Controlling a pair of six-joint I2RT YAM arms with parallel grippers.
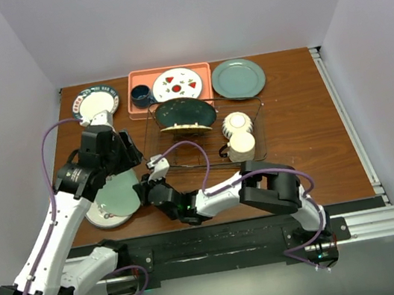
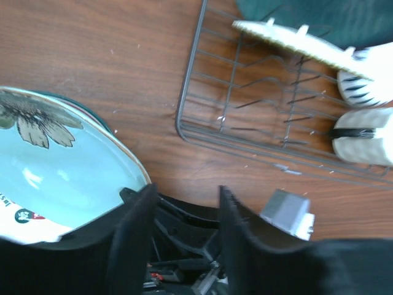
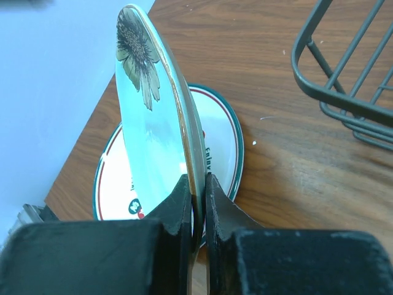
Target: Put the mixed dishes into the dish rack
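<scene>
My right gripper (image 3: 198, 178) is shut on the rim of the pale green flower-marked plate (image 3: 150, 129), which stands tilted on edge over the white dark-green-rimmed plate (image 3: 224, 144). In the top view this gripper (image 1: 146, 194) is by the plate (image 1: 114, 194) at the front left. My left gripper (image 2: 184, 190) hangs open just above, with nothing between its fingers and the flower plate (image 2: 55, 178) to its left. The dish rack (image 1: 153, 136) holds a dark teal plate (image 1: 185, 110), a yellow woven-pattern plate (image 1: 186, 128), a cream bowl and a cream mug (image 1: 237, 122) (image 1: 241, 147).
A salmon-pink tray (image 1: 203, 67) at the back carries a white plate with red fruit marks (image 1: 177, 84) and a dark cup (image 1: 141, 95). A grey-green plate (image 1: 238, 78) lies to its right. A plate with a patterned rim (image 1: 97, 104) sits at the back left.
</scene>
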